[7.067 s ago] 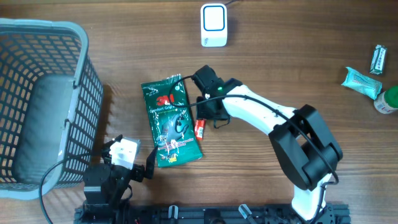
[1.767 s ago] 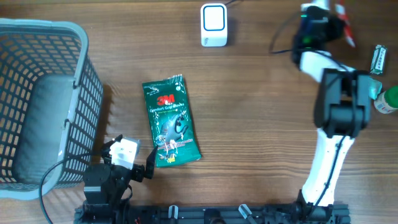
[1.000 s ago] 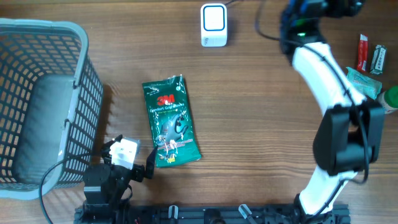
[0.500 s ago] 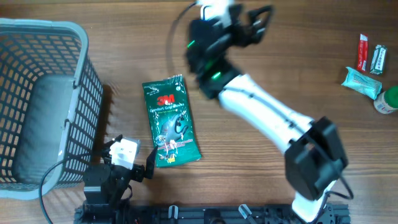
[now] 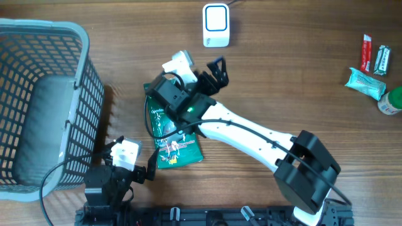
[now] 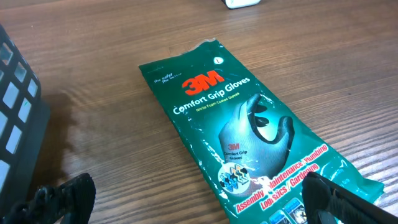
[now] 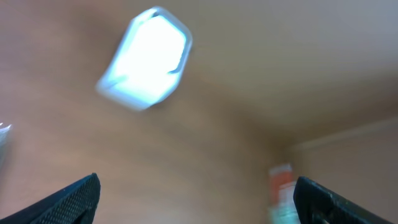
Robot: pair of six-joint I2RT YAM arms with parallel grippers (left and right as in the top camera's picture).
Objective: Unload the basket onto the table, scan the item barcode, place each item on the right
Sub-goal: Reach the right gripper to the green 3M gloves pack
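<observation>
The item is a green 3M gloves packet (image 5: 179,147) lying flat on the wooden table, left of centre; the left wrist view shows its printed front (image 6: 249,124). No barcode shows on it. A white scanner (image 5: 215,25) stands at the far edge and appears blurred in the right wrist view (image 7: 146,59). My right gripper (image 5: 212,74) hovers open and empty over the packet's top end, its arm covering part of the packet. My left gripper (image 5: 132,160) rests open at the packet's near left corner; one fingertip (image 6: 342,199) overlaps that corner.
A grey plastic basket (image 5: 38,107) fills the left side, its wall close to the left gripper (image 6: 15,124). At the right edge lie a red tube (image 5: 366,53), a dark bar (image 5: 381,61), a teal packet (image 5: 364,83) and a green bottle (image 5: 392,100).
The right arm carried the red tube from beside the packet to the far right, left it there, then swung back left over the packet's top. The left arm has not moved.
</observation>
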